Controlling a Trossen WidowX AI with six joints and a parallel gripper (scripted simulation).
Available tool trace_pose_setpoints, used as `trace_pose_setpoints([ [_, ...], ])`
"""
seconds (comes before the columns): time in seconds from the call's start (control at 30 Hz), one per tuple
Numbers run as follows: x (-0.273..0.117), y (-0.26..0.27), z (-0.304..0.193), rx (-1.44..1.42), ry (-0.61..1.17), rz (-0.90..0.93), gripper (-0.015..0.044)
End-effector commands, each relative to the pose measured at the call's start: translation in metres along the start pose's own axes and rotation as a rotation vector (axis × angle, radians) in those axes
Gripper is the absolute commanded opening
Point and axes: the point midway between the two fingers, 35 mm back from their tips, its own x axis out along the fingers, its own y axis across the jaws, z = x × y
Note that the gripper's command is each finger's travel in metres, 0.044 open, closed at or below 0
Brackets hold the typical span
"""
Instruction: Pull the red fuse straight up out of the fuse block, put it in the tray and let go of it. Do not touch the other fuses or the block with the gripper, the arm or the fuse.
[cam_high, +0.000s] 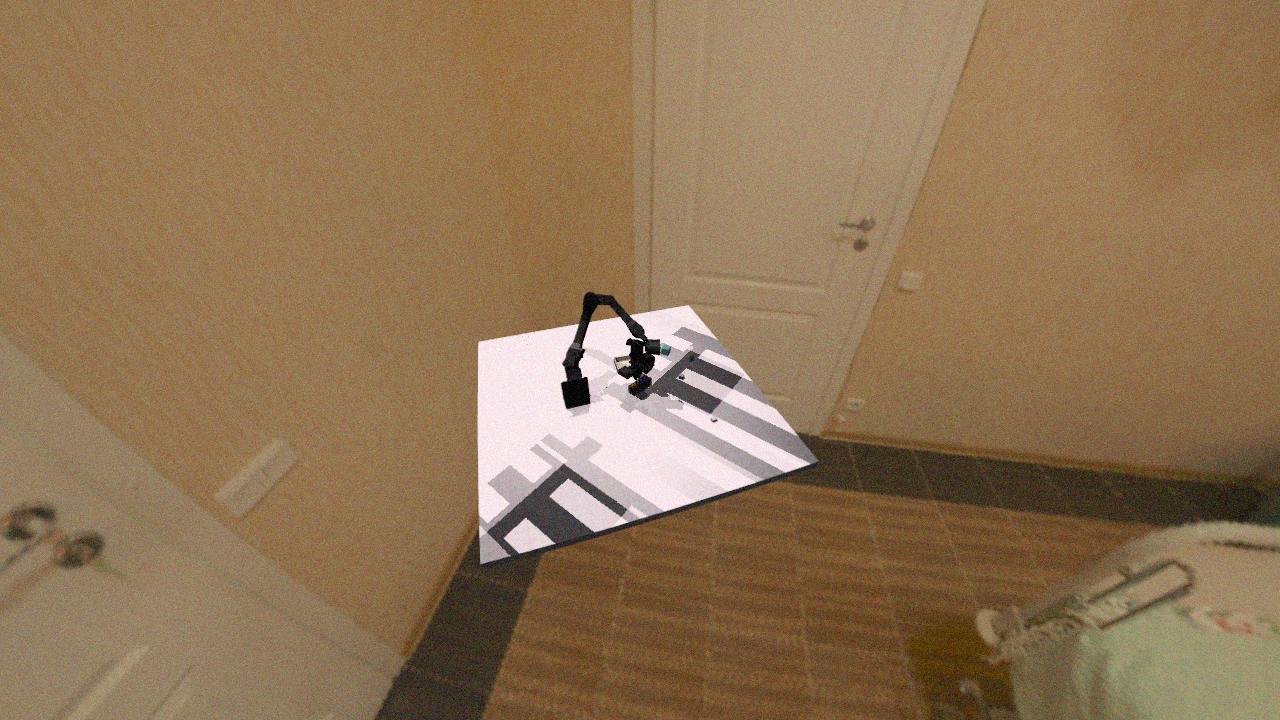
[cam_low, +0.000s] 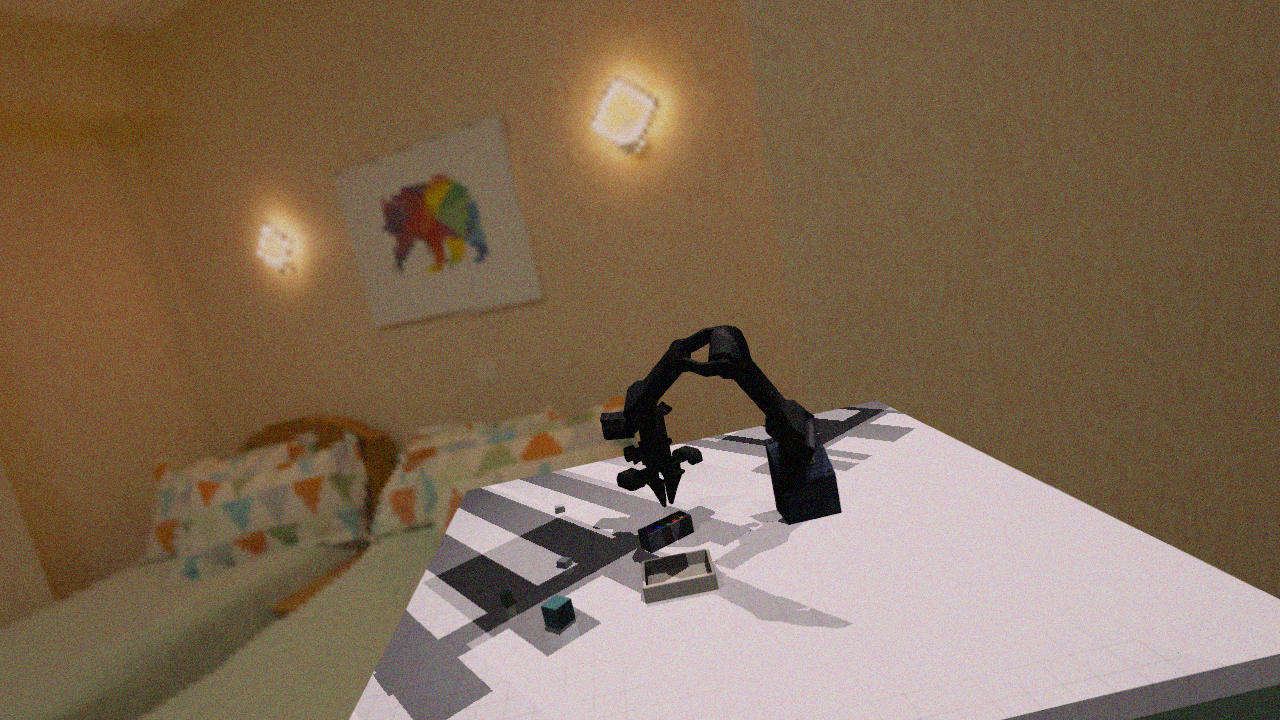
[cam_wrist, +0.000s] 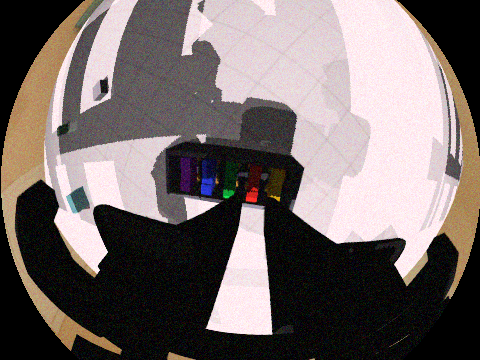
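Observation:
The black fuse block (cam_high: 639, 387) (cam_low: 654, 539) (cam_wrist: 295, 173) stands on the table. In the wrist view its row runs purple, blue, green, red and yellow from left to right. The red fuse (cam_wrist: 252, 194) is seated in it, between the green and yellow ones. My gripper (cam_low: 668, 503) (cam_wrist: 254, 202) points down just above the block, its fingers a narrow gap apart with nothing held. In the wrist view the fingertips lie at either side of the red fuse's near end; their height above it is hard to tell. The open tray (cam_low: 682, 589) (cam_high: 621, 361) is empty, beside the block.
A teal cube (cam_high: 665, 350) (cam_low: 557, 612) (cam_wrist: 78, 199) stands beyond the tray. A small dark green block (cam_low: 506, 598) (cam_wrist: 63, 129) and small grey blocks (cam_low: 563, 562) (cam_low: 559, 508) lie farther out. The arm's base (cam_high: 575, 392) (cam_low: 807, 490) stands on the other side. Shadows cross the table.

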Motion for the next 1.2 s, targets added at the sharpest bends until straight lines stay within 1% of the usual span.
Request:
trace_pose_setpoints([
  [0.0, 0.004, 0.000, -0.001, 0.004, 0.004, 0.003, 0.0069],
  [0.8, 0.027, 0.000, -0.003, 0.004, 0.006, 0.003, 0.0069],
  [1.17, 0.028, 0.000, -0.003, 0.004, 0.006, 0.003, 0.0069],
])
